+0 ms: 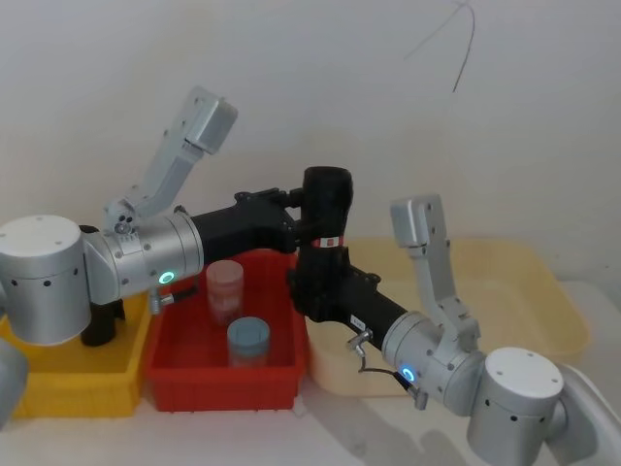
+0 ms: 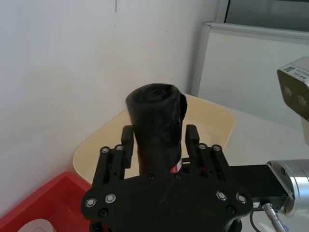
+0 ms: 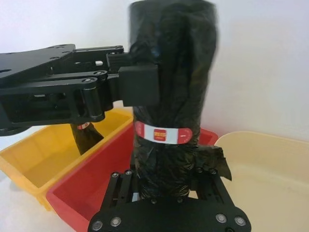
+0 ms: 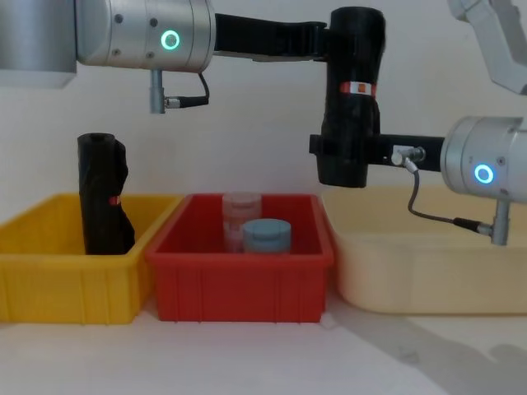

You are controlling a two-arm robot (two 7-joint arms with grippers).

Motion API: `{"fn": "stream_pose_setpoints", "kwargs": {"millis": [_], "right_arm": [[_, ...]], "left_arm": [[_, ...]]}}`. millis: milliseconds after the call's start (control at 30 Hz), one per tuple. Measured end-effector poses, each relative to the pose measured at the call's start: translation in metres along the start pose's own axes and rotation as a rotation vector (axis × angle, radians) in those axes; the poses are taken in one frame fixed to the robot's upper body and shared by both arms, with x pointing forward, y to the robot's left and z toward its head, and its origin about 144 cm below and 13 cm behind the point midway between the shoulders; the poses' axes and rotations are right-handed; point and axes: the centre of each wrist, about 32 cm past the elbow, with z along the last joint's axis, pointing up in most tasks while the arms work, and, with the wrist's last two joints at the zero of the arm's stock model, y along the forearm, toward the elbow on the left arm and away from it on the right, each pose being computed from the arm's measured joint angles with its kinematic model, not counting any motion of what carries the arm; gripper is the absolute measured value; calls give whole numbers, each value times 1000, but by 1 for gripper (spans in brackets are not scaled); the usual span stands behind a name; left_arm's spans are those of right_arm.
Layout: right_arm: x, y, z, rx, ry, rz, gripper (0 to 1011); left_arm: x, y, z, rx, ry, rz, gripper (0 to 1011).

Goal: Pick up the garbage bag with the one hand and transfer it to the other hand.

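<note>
a: any writing on the garbage bag (image 3: 176,67)?

b: just the label band (image 3: 164,134), red and white, wrapped round the roll at about its middle. there's a small red patch with print on it, but it's too fine to read. the black film is bare apart from that.

a: where is the roll?

b: upright in mid-air, clear of the bins, roughly above the seam between the red bin (image 4: 239,284) and the cream tub (image 4: 428,280). its base hangs a little higher than the bin rims.

a: and the left gripper (image 2: 160,133)?

b: it comes in level from the arm with the green ring (image 4: 170,39) and is opening around the roll's upper part, above the label. from the right wrist camera one finger pad (image 3: 138,85) sits flat against the film.

a: the right gripper (image 3: 166,181)?

b: on the arm with the blue ring (image 4: 483,174), reaching in from the other side. its jaws are closed on the roll's lower part, under the label, one against each flank.

a: so both hold it?

b: no, the low one holds it and the high one is letting go, the band between them.

a: anything else nearby?

b: a lumpier black roll (image 4: 100,197) with a small red mark stands in the yellow bin (image 4: 66,284), and a pinkish jar (image 4: 241,206) and a blue-lidded jar (image 4: 266,234) sit in the red bin.
</note>
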Motion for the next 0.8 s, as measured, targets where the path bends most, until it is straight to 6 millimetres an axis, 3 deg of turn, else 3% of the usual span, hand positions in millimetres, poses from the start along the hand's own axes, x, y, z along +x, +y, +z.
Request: {"fn": "stream_pose_setpoints", "kwargs": {"millis": [167,467,800], "right_arm": [[0,-1,0,-1,9,-10,533],[2,-2,-1,-12,30,-52,533],[12,-2,-1,-30,61,-157,533]], "left_arm": [[0,0,0,0,1,2,773],[-1,8,-2,-8,25,38,992],[-3,35,-4,-65,79,117,1002]]}}
